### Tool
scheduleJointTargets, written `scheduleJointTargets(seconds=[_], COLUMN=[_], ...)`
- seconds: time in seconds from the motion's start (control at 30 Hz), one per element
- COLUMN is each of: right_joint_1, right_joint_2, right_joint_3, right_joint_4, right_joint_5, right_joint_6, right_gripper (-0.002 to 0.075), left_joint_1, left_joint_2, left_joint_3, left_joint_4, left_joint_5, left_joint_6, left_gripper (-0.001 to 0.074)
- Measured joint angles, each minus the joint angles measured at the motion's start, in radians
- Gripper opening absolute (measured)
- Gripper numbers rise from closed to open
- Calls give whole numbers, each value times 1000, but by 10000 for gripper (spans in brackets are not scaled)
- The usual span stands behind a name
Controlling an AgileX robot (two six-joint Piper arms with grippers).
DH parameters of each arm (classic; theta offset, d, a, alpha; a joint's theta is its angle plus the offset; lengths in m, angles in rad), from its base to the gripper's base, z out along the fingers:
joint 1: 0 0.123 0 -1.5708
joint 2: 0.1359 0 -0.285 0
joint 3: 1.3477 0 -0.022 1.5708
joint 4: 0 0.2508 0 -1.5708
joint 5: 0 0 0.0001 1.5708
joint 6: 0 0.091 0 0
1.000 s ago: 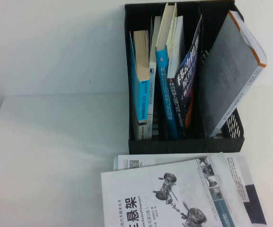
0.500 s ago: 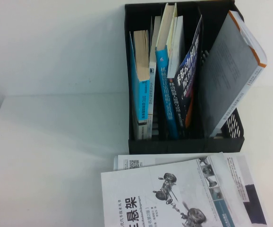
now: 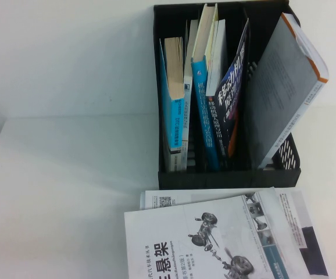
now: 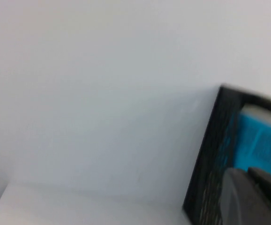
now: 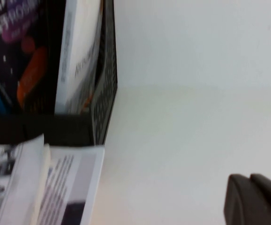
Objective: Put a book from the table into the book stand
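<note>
White tabletop fills your view, with the book stand at its far side, holding several upright books. Your book lies flat just in front of the stand, on another book. Left gripper: fingers pressed together, holding nothing, well back from the stand. Right gripper: fingers likewise together, above bare tabletop.
</note>
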State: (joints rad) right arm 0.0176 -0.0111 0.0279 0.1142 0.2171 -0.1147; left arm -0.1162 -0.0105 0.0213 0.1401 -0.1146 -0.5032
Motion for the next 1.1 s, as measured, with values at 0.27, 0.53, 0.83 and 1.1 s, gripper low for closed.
scheduleJointTargets(seconds=[0.27, 0.53, 0.83, 1.1], right_joint_1=[0, 0, 0, 0], right_joint_2=[0, 0, 0, 0], right_joint_3=[0, 0, 0, -233], right_joint_4=[0, 0, 6, 10], right_joint_5=[-388, -547, -781, -713], right_joint_6=[0, 0, 155, 242], right_gripper=[-5, -5, -5, -5], left_joint_1=[0, 0, 0, 0], left_joint_2=[0, -2, -2, -4], left_joint_3=[0, 0, 0, -91], left_joint_4=[10, 75, 64, 65], left_joint_5=[-380, -425, -487, -364], left_joint_6=[-3, -16, -204, -236], left_gripper=[-4, -4, -4, -4])
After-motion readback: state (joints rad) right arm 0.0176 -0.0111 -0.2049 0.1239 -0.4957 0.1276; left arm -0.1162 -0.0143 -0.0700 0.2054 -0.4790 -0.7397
